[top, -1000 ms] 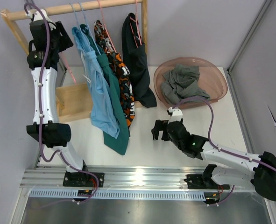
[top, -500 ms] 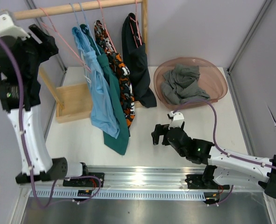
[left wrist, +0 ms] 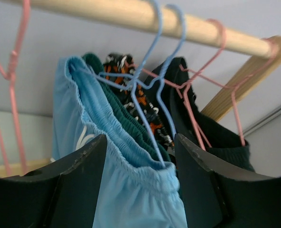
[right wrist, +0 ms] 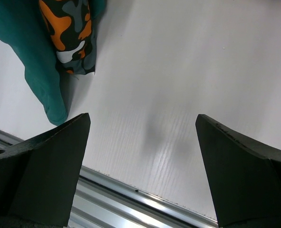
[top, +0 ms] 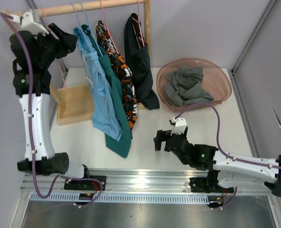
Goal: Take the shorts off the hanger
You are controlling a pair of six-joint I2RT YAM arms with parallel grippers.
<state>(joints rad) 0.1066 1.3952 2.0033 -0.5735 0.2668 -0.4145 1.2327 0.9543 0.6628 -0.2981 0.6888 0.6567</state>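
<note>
Four soft cloth shorts hang from thin wire hangers (left wrist: pixel 135 84) on a round wooden rail (top: pixel 97 5): light blue shorts (top: pixel 102 95), dark teal shorts (top: pixel 121 128), orange-black-white camouflage shorts (top: pixel 126 90) and black shorts (top: pixel 140 61); each hangs lengthwise, gathered elastic waistband up at the rail, leg hems down toward the white tabletop (top: pixel 150 128); grey shorts (top: pixel 185 85) lie crumpled in a round translucent brown bowl (top: pixel 223 83); the left gripper (left wrist: pixel 139 156) is up by the rail, jaws wide, the blue waistband ahead of them; the right gripper (right wrist: pixel 140 128) hovers low over bare tabletop, jaws wide, holding nothing.
</note>
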